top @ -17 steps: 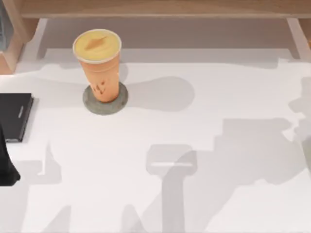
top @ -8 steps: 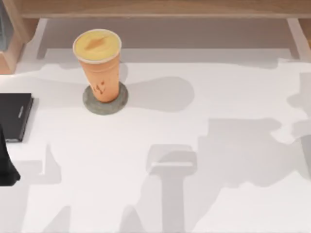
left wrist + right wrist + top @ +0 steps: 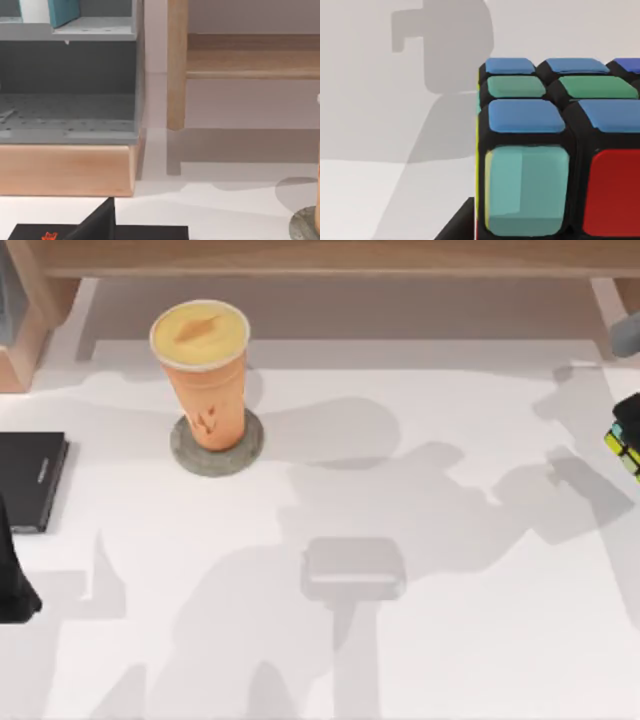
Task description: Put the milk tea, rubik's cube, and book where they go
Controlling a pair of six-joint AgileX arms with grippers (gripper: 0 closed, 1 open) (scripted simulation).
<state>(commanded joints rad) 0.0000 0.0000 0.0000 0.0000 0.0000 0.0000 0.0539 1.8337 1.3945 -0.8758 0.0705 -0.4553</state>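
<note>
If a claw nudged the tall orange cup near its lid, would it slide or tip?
Probably tip: the tall tapered orange cup narrows toward its base and stands high on a small round grey coaster. A low push would more likely slide it.

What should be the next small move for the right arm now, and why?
Probably carry the rubik's cube further in over the table toward its place. It sits at the top view's right edge and close before the right wrist camera, apparently held by that arm. The milk tea already stands on its coaster.

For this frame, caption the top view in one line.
Milk tea stands on its grey coaster; rubik's cube at the table's right edge.
</note>
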